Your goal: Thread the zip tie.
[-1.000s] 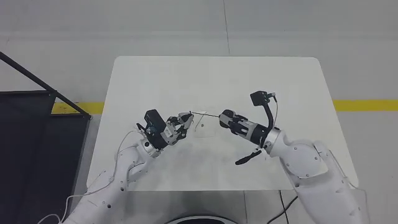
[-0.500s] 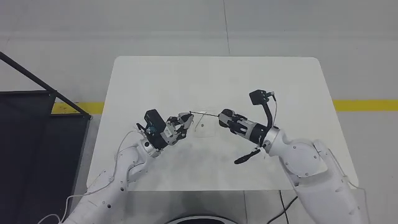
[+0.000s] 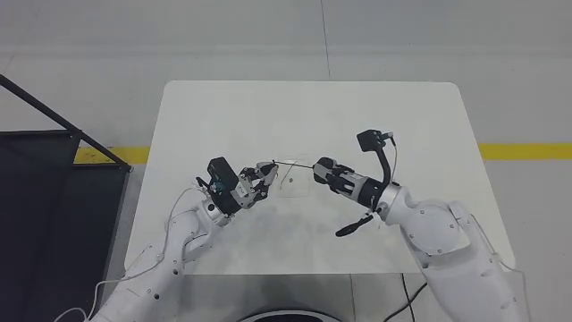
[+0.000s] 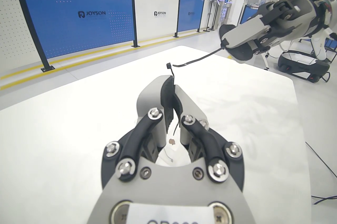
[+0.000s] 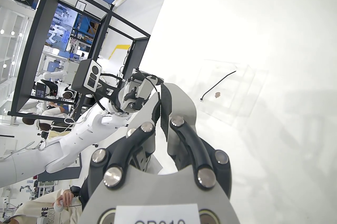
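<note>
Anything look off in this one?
Only a small brown speck on the clear sheet on the table, beside a loose zip tie lying there; stain or debris, I cannot tell. Nothing else stands out.

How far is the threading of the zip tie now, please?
Done: the left gripper pinches the zip tie below its head; the right gripper pinches a second zip tie by its far end. In hand: the tail tip sits close beside the head. Remaining: pushing it through.
</note>
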